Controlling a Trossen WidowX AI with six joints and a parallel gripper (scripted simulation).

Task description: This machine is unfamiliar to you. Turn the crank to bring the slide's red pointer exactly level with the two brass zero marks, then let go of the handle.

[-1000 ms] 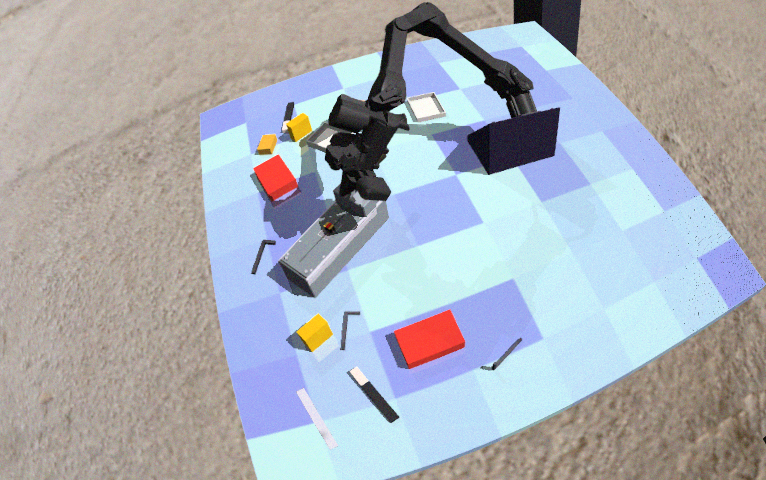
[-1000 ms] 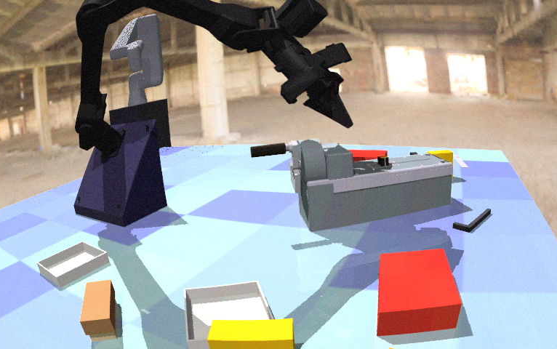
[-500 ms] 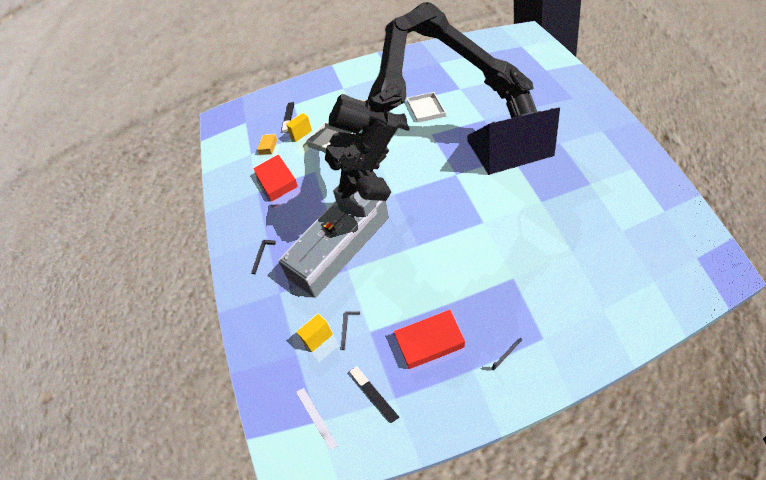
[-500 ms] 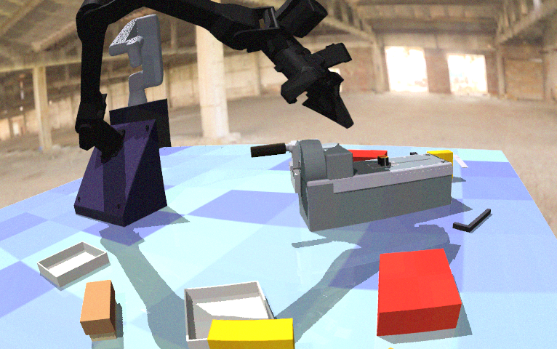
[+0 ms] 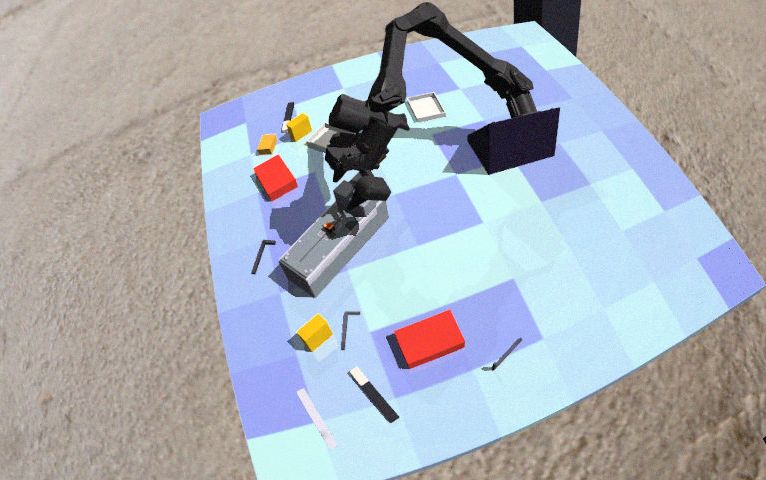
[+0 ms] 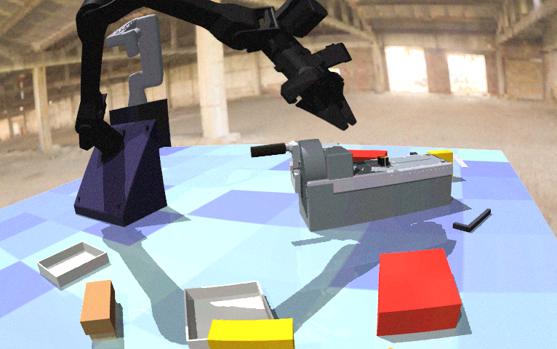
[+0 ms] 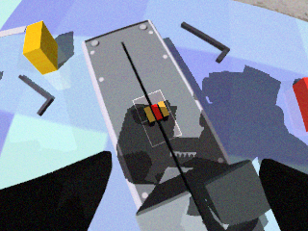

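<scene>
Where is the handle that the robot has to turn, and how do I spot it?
Find the long grey machine in the middle of the checkered table. At its end nearest the arm's dark blue base, a short black handle sticks out sideways under the open gripper. It is round, unlike the flat black bent keys lying on the table.

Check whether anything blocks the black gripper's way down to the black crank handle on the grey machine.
Nothing visible does. The open black gripper hangs in free air above the grey machine, and the black crank handle sticks out bare from the machine's end, with only open air between them.
</scene>
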